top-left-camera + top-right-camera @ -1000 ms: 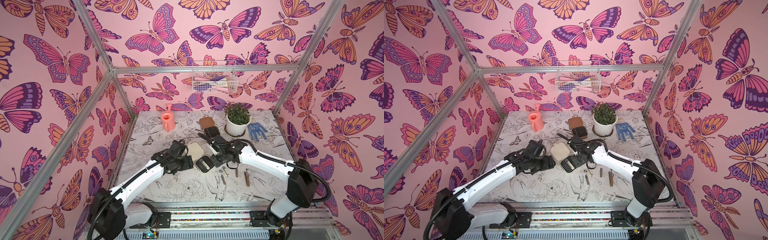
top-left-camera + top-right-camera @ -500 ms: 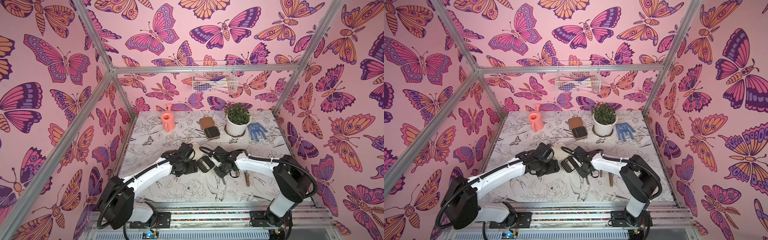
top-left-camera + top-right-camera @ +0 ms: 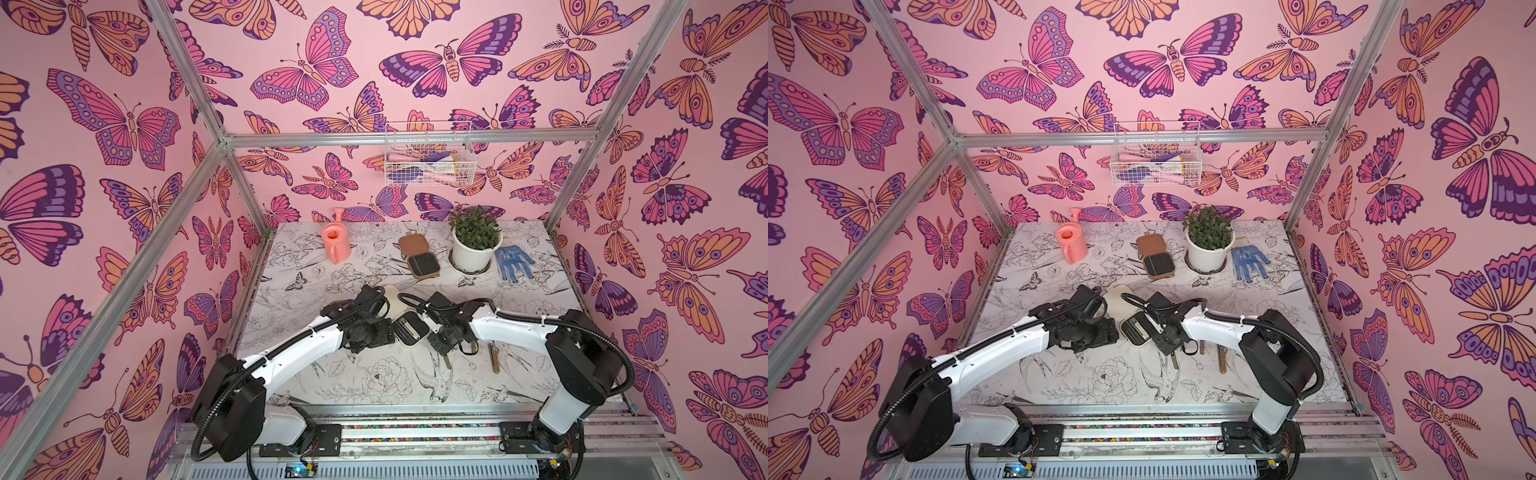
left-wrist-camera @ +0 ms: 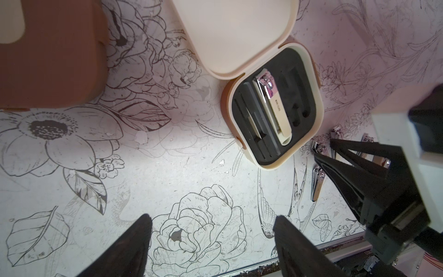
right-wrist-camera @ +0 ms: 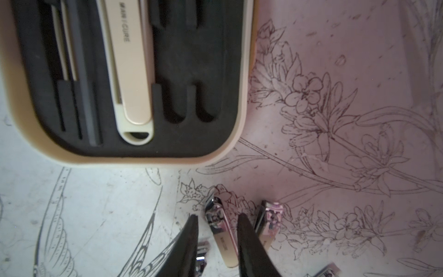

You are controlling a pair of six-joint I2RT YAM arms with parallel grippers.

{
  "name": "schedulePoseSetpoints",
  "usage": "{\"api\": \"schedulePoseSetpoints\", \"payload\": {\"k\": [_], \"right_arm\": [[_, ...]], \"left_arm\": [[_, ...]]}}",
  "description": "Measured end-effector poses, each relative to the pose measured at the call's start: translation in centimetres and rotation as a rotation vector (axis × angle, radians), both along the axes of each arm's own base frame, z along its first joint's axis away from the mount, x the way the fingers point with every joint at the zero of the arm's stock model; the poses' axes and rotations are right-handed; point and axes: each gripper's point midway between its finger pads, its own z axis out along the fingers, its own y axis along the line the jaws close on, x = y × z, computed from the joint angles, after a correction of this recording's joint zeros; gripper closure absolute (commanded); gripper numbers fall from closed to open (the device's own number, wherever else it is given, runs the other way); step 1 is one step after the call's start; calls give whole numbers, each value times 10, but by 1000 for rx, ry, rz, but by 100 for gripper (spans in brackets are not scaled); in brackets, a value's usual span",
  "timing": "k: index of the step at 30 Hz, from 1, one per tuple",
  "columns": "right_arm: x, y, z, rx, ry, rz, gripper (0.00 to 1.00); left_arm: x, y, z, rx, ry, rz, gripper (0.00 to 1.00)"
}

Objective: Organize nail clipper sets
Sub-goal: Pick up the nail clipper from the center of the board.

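A cream nail clipper case (image 3: 409, 328) (image 3: 1137, 328) lies open mid-table, its lid (image 4: 230, 36) folded back. Its black tray (image 5: 203, 60) holds a large cream clipper (image 4: 273, 105) and slim tools. Several loose metal clippers (image 3: 493, 361) (image 3: 1222, 361) lie to the front right of it. My right gripper (image 5: 218, 217) (image 3: 446, 347) is open, and its jaws straddle one loose clipper (image 5: 221, 232) on the table. My left gripper (image 4: 213, 220) (image 3: 376, 334) hangs open over bare table left of the case. A brown case (image 3: 417, 255) lies open at the back. Another brown case (image 4: 48, 60) shows in the left wrist view.
A pink watering can (image 3: 336, 245), a potted plant (image 3: 476, 245) and a blue dotted glove (image 3: 513, 262) line the back of the table. A white wire basket (image 3: 428, 162) hangs on the back wall. The table's front edge (image 4: 311, 256) is near both grippers.
My right gripper has drawn back from over the cream case toward the front, down onto the loose clippers. My left gripper has shifted a little right, toward the case.
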Motion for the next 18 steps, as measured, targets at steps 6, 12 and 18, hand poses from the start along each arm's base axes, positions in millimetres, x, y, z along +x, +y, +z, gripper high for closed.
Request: {"api": "schedulePoseSetpoints", "payload": {"k": [6, 12, 18], "right_arm": [[0, 0, -5, -34, 27, 17, 71], [-3, -4, -4, -58, 48, 25, 71], [-1, -4, -8, -80, 66, 34, 74]], "left_arm": [[0, 0, 0, -1, -1, 0, 18], [1, 0, 0, -1, -5, 1, 18], [1, 0, 0, -1, -5, 1, 18]]}}
